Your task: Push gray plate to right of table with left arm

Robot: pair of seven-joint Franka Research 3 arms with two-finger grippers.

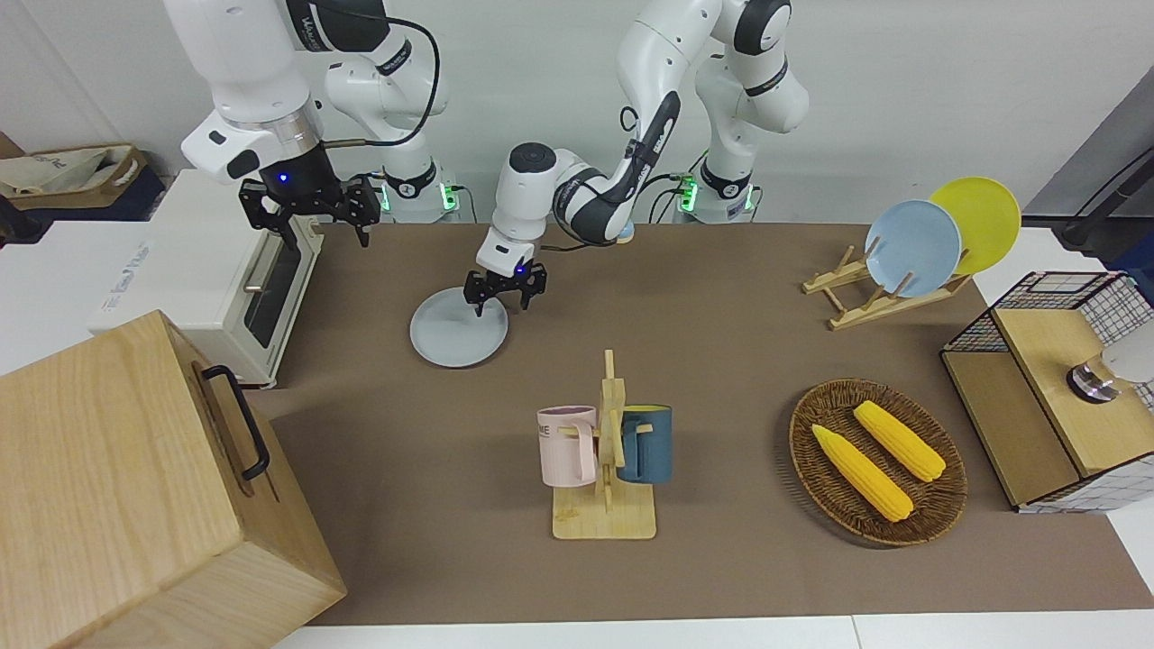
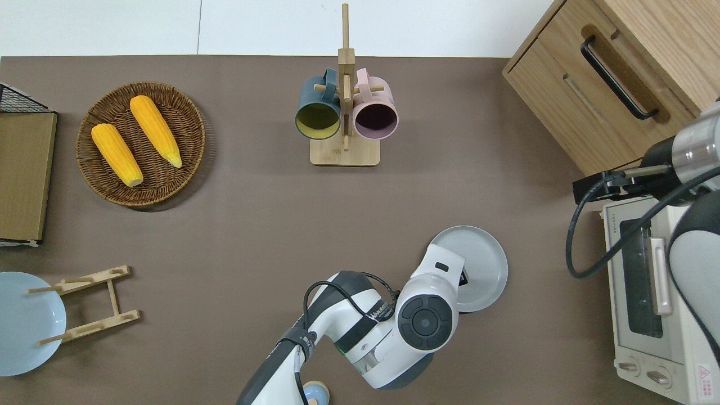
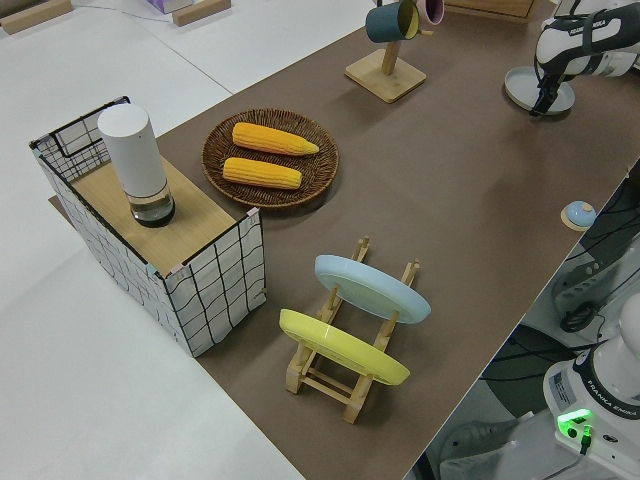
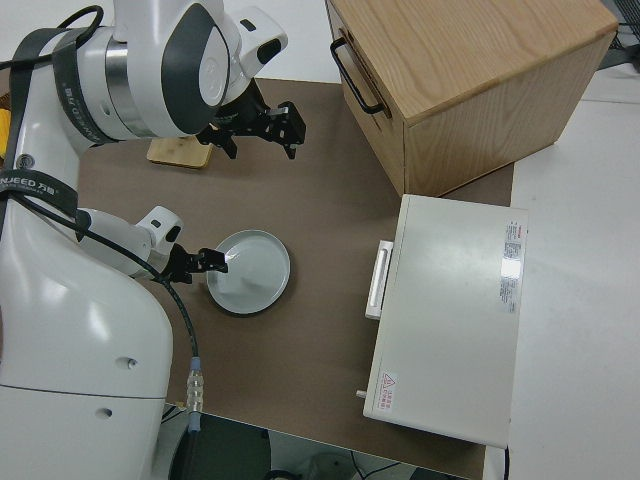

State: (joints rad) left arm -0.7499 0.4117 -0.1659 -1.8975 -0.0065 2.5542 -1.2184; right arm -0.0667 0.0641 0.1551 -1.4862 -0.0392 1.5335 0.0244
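Observation:
The gray plate (image 1: 455, 340) lies flat on the table (image 1: 721, 361), near the robots and toward the right arm's end; it also shows in the overhead view (image 2: 481, 259) and the right side view (image 4: 250, 275). My left gripper (image 1: 500, 302) is open over the plate's rim on the side toward the left arm's end, with one finger over the plate and the other over the mat. In the overhead view my left arm's wrist (image 2: 427, 315) hides the gripper. My right arm is parked, its gripper (image 1: 311, 216) open.
A white toaster oven (image 1: 225, 279) and a wooden drawer cabinet (image 1: 135, 487) stand at the right arm's end. A mug rack (image 1: 604, 460) stands mid-table. A corn basket (image 1: 876, 460), a plate rack (image 1: 879, 293) and a wire basket (image 1: 1055, 388) fill the left arm's end.

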